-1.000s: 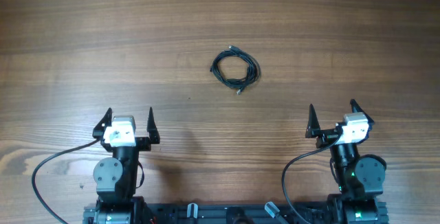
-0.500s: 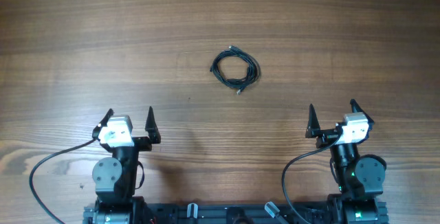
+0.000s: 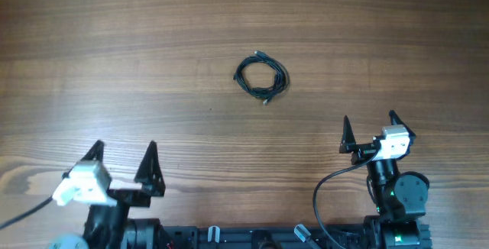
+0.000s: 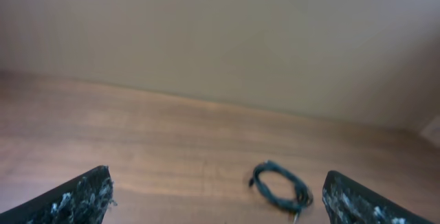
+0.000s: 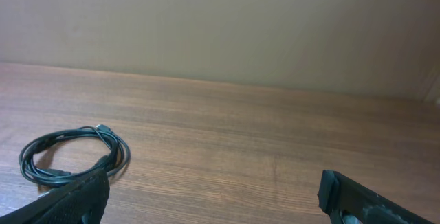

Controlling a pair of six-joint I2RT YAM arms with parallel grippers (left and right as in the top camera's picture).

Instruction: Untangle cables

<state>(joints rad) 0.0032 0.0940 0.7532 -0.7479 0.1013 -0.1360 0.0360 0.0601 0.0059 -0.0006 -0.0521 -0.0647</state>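
Note:
The cables [image 3: 261, 75] lie as a small coil of thin black wires on the wooden table, in the middle. The coil also shows in the left wrist view [image 4: 280, 186] and the right wrist view [image 5: 72, 157]. My left gripper [image 3: 122, 155] is open and empty near the front left edge, far from the coil. My right gripper [image 3: 368, 127] is open and empty at the front right, also well short of the coil.
The wooden table [image 3: 114, 58] carries nothing but the coil. Thick black arm cables [image 3: 325, 195] loop beside the arm bases at the front edge. A plain beige wall [image 5: 220, 25] stands behind the table.
My left arm has swung left and towards the front edge, its gripper staying open. The right arm and the coil have not moved.

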